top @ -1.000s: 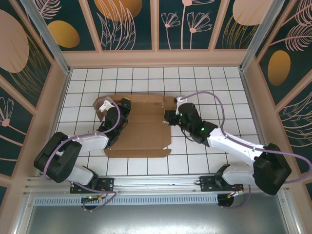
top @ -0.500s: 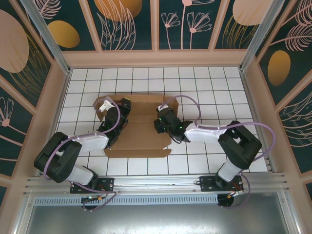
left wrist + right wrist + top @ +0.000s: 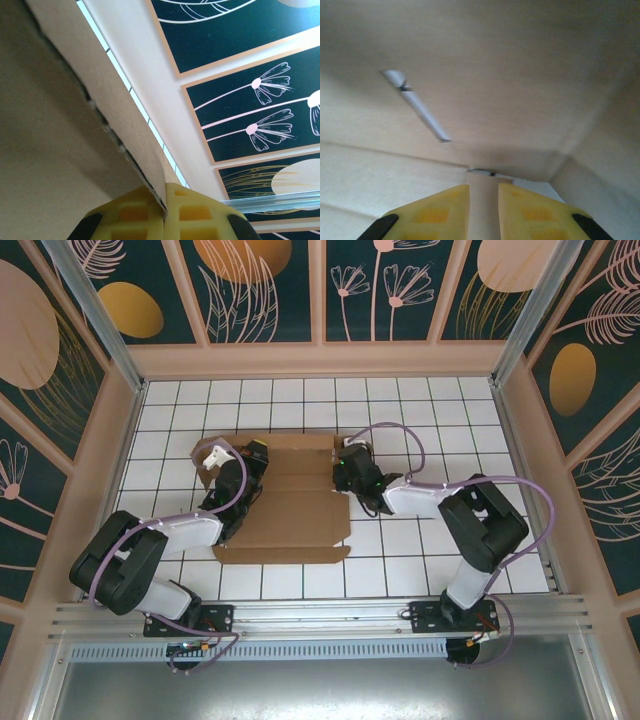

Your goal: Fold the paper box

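Right hand (image 3: 484,189), fingers slightly apart, is shifting back toward the paper box (image 3: 290,520) at its far right corner; left hand (image 3: 165,194) is staying clamped on its far edge, likely readying a wall fold.

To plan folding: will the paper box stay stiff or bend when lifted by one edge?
Probably light: the paper box is one thin sheet, as the edge pinched in the left end effector shows. Likely it hinges along its creases.
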Tool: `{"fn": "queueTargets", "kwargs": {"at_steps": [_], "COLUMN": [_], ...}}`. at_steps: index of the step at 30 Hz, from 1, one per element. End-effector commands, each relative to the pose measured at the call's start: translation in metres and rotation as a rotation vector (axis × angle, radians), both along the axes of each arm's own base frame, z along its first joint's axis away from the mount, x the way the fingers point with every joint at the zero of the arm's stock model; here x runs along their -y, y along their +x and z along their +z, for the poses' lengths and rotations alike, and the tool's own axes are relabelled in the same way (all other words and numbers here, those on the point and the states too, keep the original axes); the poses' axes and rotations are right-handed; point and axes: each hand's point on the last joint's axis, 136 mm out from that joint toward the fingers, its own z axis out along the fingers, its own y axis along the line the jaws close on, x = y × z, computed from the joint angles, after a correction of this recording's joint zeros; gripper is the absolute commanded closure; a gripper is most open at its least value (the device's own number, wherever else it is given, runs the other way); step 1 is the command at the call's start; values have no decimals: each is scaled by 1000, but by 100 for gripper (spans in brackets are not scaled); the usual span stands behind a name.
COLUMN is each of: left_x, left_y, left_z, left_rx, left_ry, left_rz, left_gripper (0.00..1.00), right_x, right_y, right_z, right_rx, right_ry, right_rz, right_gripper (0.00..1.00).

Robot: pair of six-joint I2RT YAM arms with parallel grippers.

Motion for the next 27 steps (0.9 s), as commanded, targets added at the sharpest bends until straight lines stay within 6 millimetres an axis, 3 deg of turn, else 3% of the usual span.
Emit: {"fn": "queueTargets", "kwargs": {"at_steps": [1, 5, 9, 13, 16, 20, 27], "left_x": [1, 1, 2, 2, 2, 3, 4], "left_y": [0, 0, 0, -1, 0, 0, -1], "left_z": [6, 5, 5, 4, 4, 4, 3], "left_rx": [29, 27, 28, 26, 25, 26, 20], "left_ry": [35, 33, 33, 31, 29, 26, 18], "left_rz": [-4, -5, -12, -11, -13, -17, -18], "left_gripper": [100, 100, 100, 100, 100, 100, 100], "right_x": [19, 21, 2, -25, -40, -50, -57], "right_y": [3, 2, -4, -14, -18, -18, -15], "right_z": [-10, -21, -28, -25, -12, -6, -30], "right_rx": [-14, -66, -123, -187, -182, -175, -208], "right_ry": [-7, 3, 80, 222, 318, 359, 278], "right_rz": [-64, -60, 11, 93, 140, 167, 173], "right_gripper": [76, 66, 60, 60, 61, 61, 62]}}
